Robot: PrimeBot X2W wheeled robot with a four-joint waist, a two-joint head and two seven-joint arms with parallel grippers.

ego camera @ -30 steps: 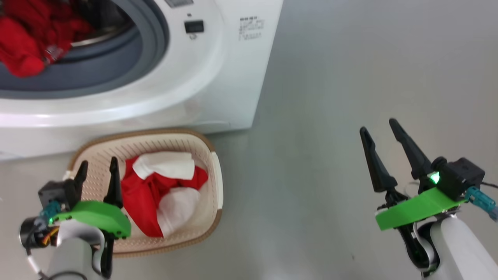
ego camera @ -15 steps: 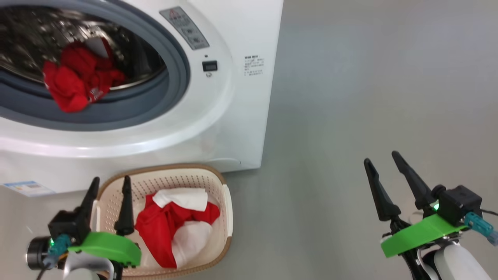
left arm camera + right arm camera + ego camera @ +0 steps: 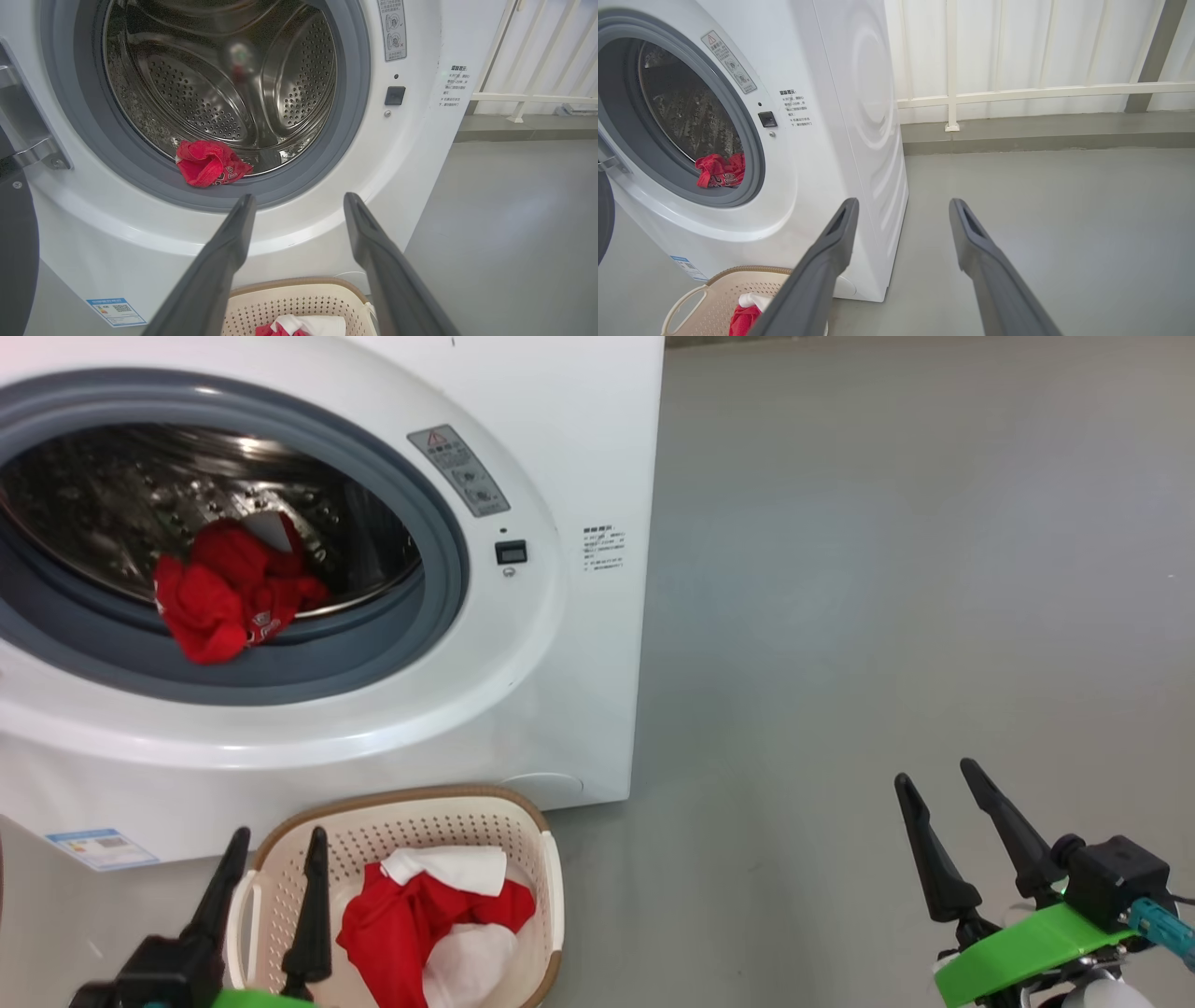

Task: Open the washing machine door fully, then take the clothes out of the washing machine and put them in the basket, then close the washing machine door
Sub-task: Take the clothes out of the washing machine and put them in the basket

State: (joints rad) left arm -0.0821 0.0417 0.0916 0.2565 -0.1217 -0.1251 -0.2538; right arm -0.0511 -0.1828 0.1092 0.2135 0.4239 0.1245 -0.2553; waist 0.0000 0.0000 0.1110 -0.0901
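The washing machine [image 3: 579, 448] stands with its drum open. The washing machine door [image 3: 14, 261] hangs swung out at the left, only its black rim and hinge showing. One red piece of the clothes [image 3: 229, 593] lies on the drum's front lip, over the grey seal. The basket [image 3: 401, 795] sits on the floor before the machine with red and white clothes [image 3: 420, 915] in it. My left gripper [image 3: 280, 840] is open and empty over the basket's left side, pointing at the drum. My right gripper [image 3: 935, 775] is open and empty over bare floor, far right.
Grey floor [image 3: 887, 616] stretches to the right of the machine. A white railing [image 3: 1017, 91] runs along the wall behind. A blue label sticker [image 3: 98, 847] sits low on the machine's front.
The head camera has tilted up, so the whole picture slid down and more of the drum shows. Both grippers stay open and empty. The clothes and basket have not moved.
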